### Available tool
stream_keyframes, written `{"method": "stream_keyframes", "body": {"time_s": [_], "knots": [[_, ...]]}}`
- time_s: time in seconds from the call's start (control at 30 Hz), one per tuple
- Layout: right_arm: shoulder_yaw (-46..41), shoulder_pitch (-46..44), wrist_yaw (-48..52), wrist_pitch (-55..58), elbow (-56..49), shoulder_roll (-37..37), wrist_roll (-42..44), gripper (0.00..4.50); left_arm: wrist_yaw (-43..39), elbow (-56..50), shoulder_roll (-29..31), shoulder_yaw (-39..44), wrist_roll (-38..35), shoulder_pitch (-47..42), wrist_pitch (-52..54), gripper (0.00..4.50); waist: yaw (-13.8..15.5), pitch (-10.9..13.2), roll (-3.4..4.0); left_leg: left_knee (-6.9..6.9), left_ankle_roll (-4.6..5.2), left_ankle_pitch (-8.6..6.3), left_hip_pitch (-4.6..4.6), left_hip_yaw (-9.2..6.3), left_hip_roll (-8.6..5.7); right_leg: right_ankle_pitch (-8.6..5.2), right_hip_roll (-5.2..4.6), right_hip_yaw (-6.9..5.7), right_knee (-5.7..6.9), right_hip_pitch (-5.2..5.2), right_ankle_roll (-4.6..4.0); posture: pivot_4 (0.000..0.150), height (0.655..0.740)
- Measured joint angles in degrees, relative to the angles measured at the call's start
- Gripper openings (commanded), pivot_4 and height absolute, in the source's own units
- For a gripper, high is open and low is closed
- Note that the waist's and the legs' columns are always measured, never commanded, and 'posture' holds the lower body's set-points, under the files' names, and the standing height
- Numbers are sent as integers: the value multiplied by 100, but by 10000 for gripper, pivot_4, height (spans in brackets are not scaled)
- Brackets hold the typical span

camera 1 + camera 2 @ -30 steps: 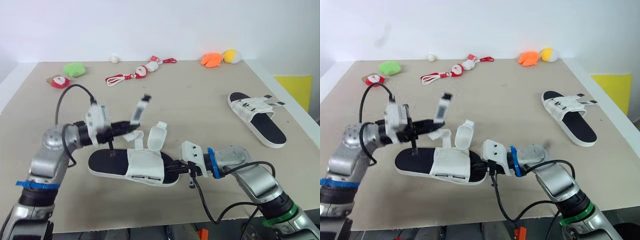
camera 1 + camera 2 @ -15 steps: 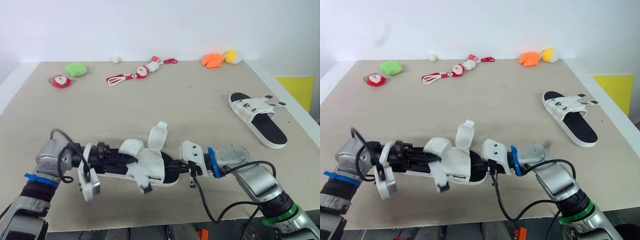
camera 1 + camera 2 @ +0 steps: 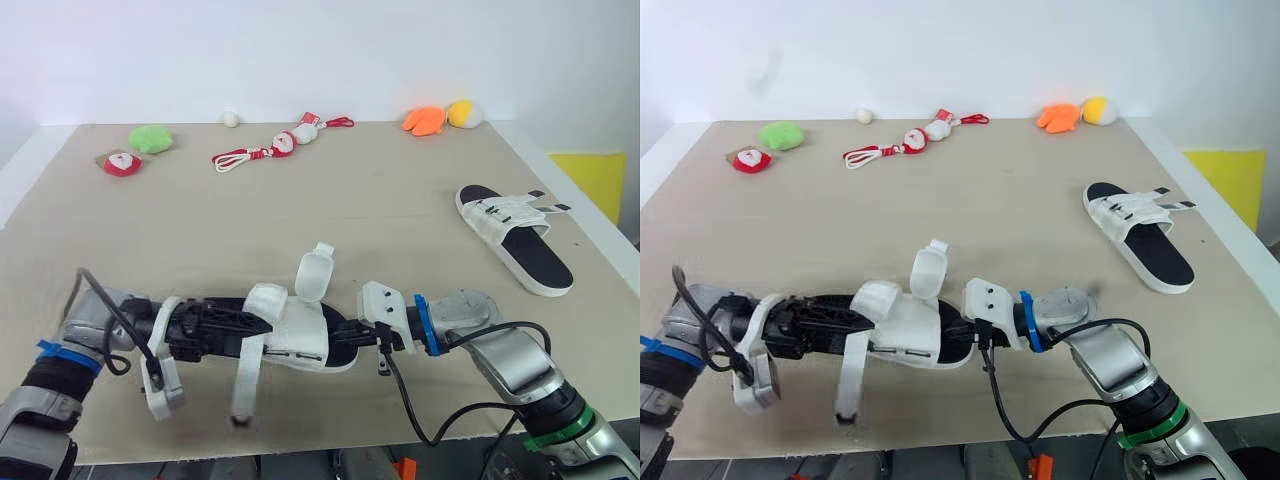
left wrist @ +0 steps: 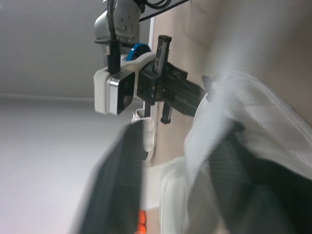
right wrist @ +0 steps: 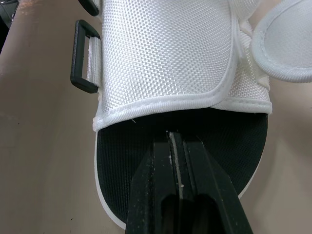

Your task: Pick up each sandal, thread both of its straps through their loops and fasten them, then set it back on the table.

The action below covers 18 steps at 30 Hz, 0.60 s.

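Sandal (image 3: 295, 335), white woven-mesh upper on a black textured footbed (image 5: 122, 151), lies near the table (image 3: 380, 200) edge at 6 o'clock. Left gripper (image 3: 245, 315) pinches its flat strap (image 3: 245, 370), which drapes toward 6 o'clock. Right gripper (image 3: 352, 338), at the sandal's 3 o'clock end, has fingers pressed together, empty, tips on the footbed.

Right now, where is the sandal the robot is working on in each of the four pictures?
Left eye view: near sandal, low centre.
Right eye view: sandal, low centre again.
Left wrist view: its white mesh close up, right gripper beyond.
Right wrist view: white upper and black sole ahead of the jaws.
Shared landmark: right gripper, jaws shut on the sole's end.
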Motion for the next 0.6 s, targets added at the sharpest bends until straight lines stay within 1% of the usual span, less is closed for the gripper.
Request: {"method": "stream_keyframes", "body": {"time_s": [0.07,0.1,0.2,0.27,0.3,0.33,0.37,0.4,0.43,0.53,0.57,0.6], "knots": [[-6,16,-13,1,-13,0,0,0,242,-8,119,51,30,182,12,43109,1,0,1,0,0,-1,0,0,1,0,0,-2,0,0,-1,1500,7400],[-10,38,-38,1,-34,0,0,0,375,-20,236,57,39,344,69,44268,0,1,2,0,0,-1,0,1,2,-1,0,-2,1,0,-1,1500,7400],[-1,42,-71,24,-62,1,0,0,676,-328,489,93,-56,836,506,44268,-4,2,4,0,-1,-2,1,2,7,-1,1,-2,2,-1,-2,1500,7400],[24,49,-105,83,-118,8,1,0,934,-1002,1006,76,-497,1752,1314,44268,-22,4,8,-1,-14,-13,6,16,28,-8,3,-4,2,-2,-14,1500,7400],[28,45,-104,94,-127,7,1,0,979,-1182,1156,84,-656,2027,1569,44268,-21,4,10,-1,-16,-15,8,17,31,-21,4,-5,4,-4,-35,1500,7400],[19,71,-107,106,-141,-6,0,0,1088,-1528,1442,96,-1026,2602,2126,44268,-8,5,11,-1,-19,-20,9,19,41,-29,11,-9,4,-3,-48,1500,7400],[4,87,-107,106,-143,-17,0,0,1105,-1621,1501,108,-1146,2751,2318,44268,-1,5,16,-2,-19,-21,14,20,43,-31,13,-10,5,-2,-51,1500,7400],[6,76,-106,106,-146,-19,0,0,1170,-1881,1607,196,-1484,3126,2794,44268,6,5,16,-2,-19,-21,13,19,48,-32,19,-12,7,-4,-54,1500,7400],[-3,96,-115,105,-147,-24,0,0,1205,-2035,1653,259,-1723,3316,3092,44268,20,5,15,-1,-19,-21,15,18,55,-32,24,-18,7,-2,-55,1500,7400],[9,87,-131,100,-147,-20,-2,0,1318,-2790,1872,785,-2933,3964,4614,44268,31,7,19,0,-19,-21,17,21,67,-36,31,-27,13,-3,-61,1500,7400],[9,88,-130,99,-146,-21,-2,0,1316,-2849,1905,863,-3055,3996,4775,44268,32,8,20,0,-19,-21,18,22,67,-36,31,-28,12,-3,-62,1500,7400],[27,73,-125,77,-118,-17,-3,0,1261,-3181,2095,1056,-3644,4208,5551,44268,28,8,19,0,-20,-22,18,26,69,-38,31,-28,14,-5,-65,1500,7400]]}}
